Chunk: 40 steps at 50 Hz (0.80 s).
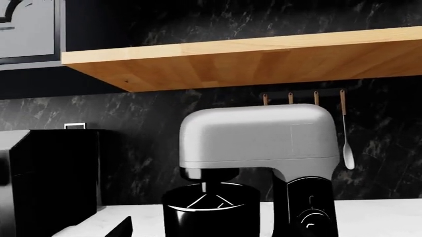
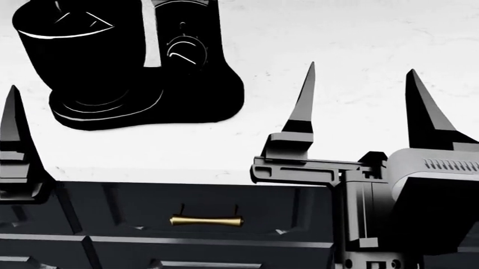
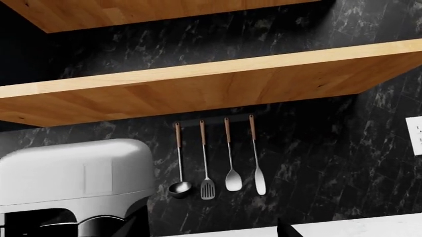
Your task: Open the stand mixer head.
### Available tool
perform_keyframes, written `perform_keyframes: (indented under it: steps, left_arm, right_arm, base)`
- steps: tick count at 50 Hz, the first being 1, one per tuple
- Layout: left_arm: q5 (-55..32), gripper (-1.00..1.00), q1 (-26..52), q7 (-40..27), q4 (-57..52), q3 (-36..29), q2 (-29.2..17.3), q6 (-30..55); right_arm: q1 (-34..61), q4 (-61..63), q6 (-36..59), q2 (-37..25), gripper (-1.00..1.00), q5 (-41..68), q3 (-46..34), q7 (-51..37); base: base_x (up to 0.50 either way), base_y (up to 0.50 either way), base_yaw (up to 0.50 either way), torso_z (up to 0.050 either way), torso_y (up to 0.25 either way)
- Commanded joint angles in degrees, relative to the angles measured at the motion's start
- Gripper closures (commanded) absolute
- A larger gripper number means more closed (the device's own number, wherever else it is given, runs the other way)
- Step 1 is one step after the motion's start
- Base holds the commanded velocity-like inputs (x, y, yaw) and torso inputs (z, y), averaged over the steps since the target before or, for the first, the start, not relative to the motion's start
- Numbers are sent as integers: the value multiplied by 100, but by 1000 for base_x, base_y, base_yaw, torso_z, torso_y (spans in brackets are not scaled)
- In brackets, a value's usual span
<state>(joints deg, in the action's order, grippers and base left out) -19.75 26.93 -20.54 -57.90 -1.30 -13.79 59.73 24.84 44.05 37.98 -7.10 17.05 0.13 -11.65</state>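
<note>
The stand mixer head [image 1: 257, 138] is light grey and rounded. It lies level over the black bowl [image 1: 211, 210] and also shows in the right wrist view [image 3: 72, 173]. The head view shows only the bowl [image 2: 82, 47] and the black base with its dial [image 2: 187, 53]; the mixer head is out of that view. My right gripper [image 2: 360, 68] is open and empty, over the white counter to the right of the mixer. Of my left gripper, one finger [image 2: 13, 112] shows at the left edge, in front of the mixer. A dark finger [image 1: 105, 228] sits far off centre, so this gripper is open and holds nothing.
A wooden shelf [image 1: 264, 59] hangs above the mixer. Several utensils [image 3: 218, 163] hang on a wall rail behind it. A black appliance [image 1: 46, 182] stands to the mixer's left. The white counter [image 2: 359, 33] tops dark drawers with a brass handle [image 2: 206, 221].
</note>
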Motion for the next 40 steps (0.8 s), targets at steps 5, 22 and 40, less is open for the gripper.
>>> perform_keyframes:
  steps: [5,22,40]
  left_arm:
    - [-136,-100,-141,-50,-55,39,-99,-349]
    - [-345,-100,9,-280,-56,26,-193,-331]
    - [-1037,-100,81,-884,-122,-15,-595,-381]
  right_arm:
    - [-1,153,31,-2,-100,74,52,-8]
    - [-10,138,-13,-83,-100,187,-7,-107]
    - [72,151,143,-85,-100,516,78,-220]
  base:
    - [0,500,0,0,0]
    - [0,500,0,0,0]
    - [0,83,0,0,0]
